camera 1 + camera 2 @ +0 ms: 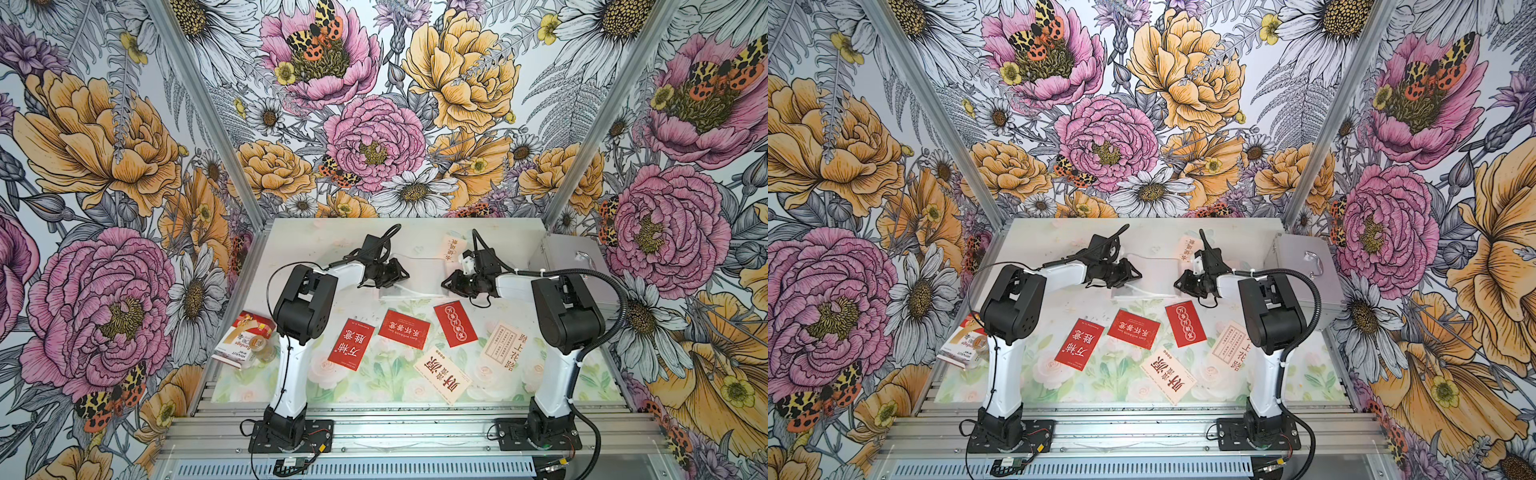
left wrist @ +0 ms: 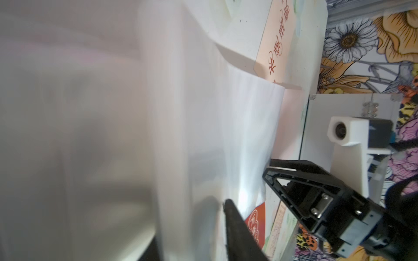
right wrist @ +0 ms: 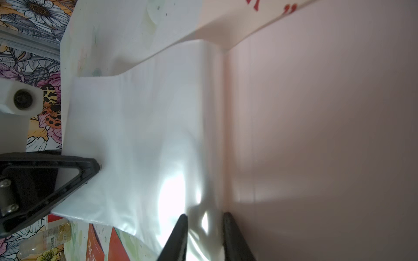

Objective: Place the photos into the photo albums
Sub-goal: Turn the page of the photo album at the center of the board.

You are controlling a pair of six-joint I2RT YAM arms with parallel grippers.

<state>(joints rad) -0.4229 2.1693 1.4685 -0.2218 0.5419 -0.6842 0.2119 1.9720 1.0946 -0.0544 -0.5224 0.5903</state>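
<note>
Floral wallpaper covers every wall, and the worktop carries a pale rose-print mat. Both arms stand on bases at the near edge, with white lower links upright, black elbows bent and forearms reaching low toward the far centre. The grippers face each other from opposite sides of the photo album. It lies open near the far edge, at centre: thin pale-pink cover, glossy clear plastic sleeves, floppy and bowed. The left gripper is at the album's left side. Its wrist view shows one black finger against a sleeve, the other is hidden by film, so can't tell if it's clamped. The right gripper is at the album's right side. Its fingers sit narrowly apart w/ a wrinkled bunch of clear sleeves loose btwn them, and the pink cover stands up just outside. A cream photo w/ red characters touches the album's far-right corner. Three red photos lie flat mid-worktop, just nearside of the album. Two cream photos lie nearer the right arm. A red-and-white cardboard bandage carton w/ a small clear bottle beside it sits at the left edge. A silver metal case w/ a handle is at the far-right corner.
</note>
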